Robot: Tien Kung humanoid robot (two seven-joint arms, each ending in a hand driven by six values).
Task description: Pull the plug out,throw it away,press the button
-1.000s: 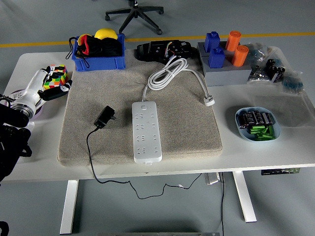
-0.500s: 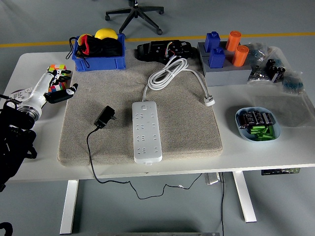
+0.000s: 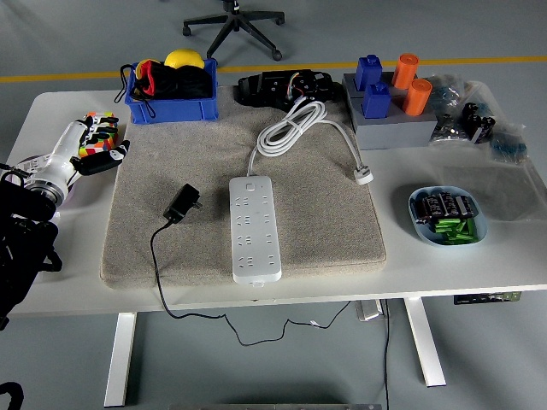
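The black plug adapter (image 3: 182,203) lies loose on the beige mat (image 3: 154,248), just left of the white power strip (image 3: 255,227) and clear of its sockets; its cable trails off the worktop (image 3: 479,265) edge. Judged from this, extraction and discard are complete. The strip's button (image 3: 249,184) remains to be pressed. The left hand (image 3: 96,152) hovers near the mat's left edge, fingers relaxed, holding nothing.

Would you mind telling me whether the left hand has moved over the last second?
Yes. The left hand swung toward the mat, then drew back left, finishing over the coloured cube.
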